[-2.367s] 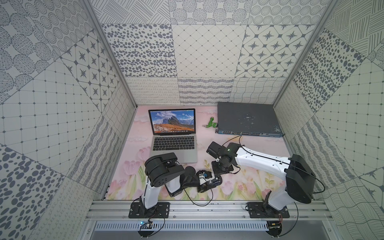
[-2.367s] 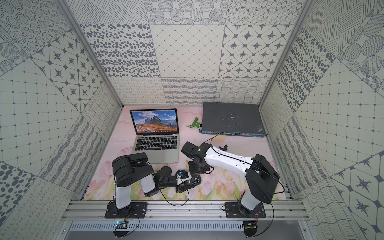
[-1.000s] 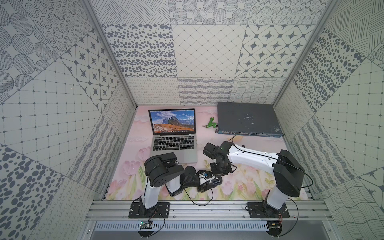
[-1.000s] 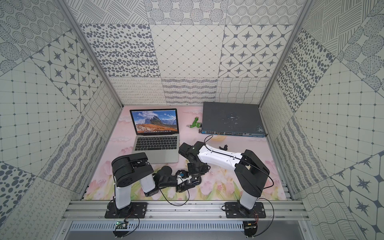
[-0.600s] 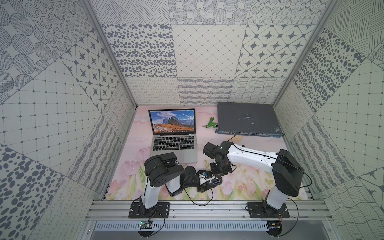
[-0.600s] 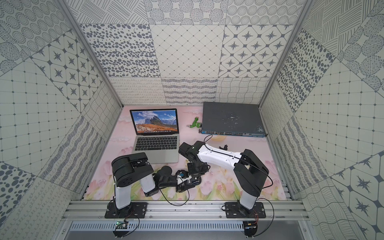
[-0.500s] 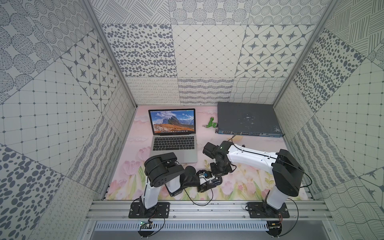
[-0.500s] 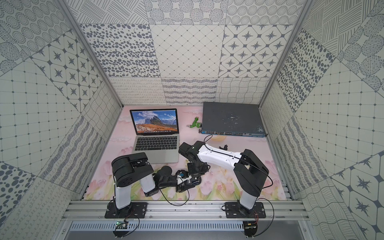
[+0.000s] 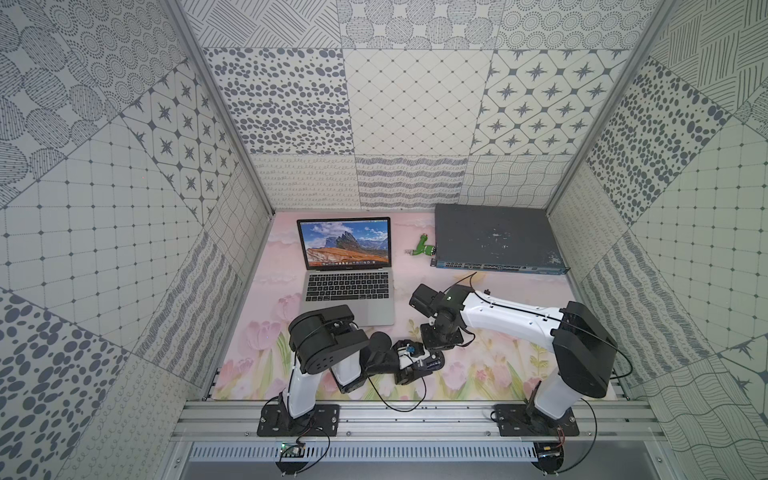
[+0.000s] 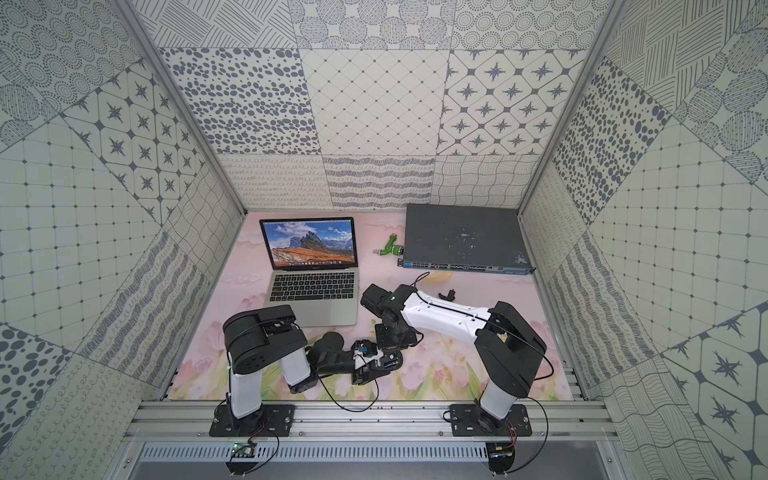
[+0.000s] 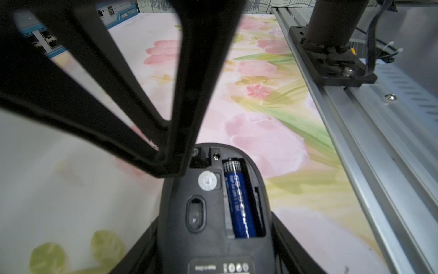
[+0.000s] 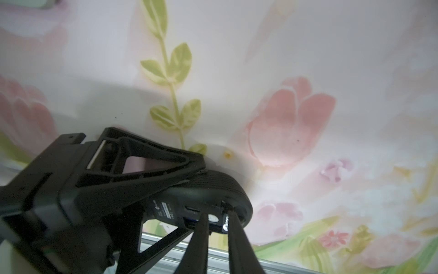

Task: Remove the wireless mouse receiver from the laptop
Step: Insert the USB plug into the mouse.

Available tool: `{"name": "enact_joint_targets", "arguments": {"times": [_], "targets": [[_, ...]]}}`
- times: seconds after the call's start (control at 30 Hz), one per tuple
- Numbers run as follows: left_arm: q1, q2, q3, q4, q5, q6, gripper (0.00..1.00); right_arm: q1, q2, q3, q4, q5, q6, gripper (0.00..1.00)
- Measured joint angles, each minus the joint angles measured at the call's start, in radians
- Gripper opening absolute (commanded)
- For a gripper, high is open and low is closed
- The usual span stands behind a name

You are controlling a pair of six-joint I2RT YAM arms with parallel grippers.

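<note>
The laptop [image 9: 349, 291] [image 10: 313, 291] stands open at the back left, its screen lit. I cannot make out the wireless mouse receiver in any view. My left gripper [image 11: 214, 218] is shut on a black mouse [image 11: 180, 213] [image 12: 213, 187], held belly-up with its blue battery [image 11: 239, 201] exposed, near the front middle [image 9: 415, 355]. My right gripper [image 12: 216, 212] [image 9: 430, 347] points down onto that belly. Its tips, a narrow gap apart, rest by the small slot beside the battery [image 11: 199, 155]. Whether anything sits between them is hidden.
A dark grey network switch [image 9: 494, 241] lies at the back right, with a green stick [image 9: 424, 248] beside it. A small black piece [image 10: 446, 296] lies on the floral mat behind the right forearm. The metal rail [image 11: 379, 142] runs along the front edge.
Between the earliest frames and a second ago the right arm drew in and shifted left over the mouse. Since then it has shifted slightly back to the right. The left arm has not moved.
</note>
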Motion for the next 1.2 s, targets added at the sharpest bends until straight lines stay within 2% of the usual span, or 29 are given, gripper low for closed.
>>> {"name": "enact_joint_targets", "arguments": {"times": [0.47,1.2], "targets": [[0.006,0.024,-0.021,0.063,-0.004,-0.019,0.54,-0.043,-0.095,-0.067,0.076,-0.030,0.010,0.19],[0.012,0.026,-0.023,0.067,0.003,-0.020,0.53,-0.043,-0.050,-0.090,0.097,-0.049,0.010,0.20]]}}
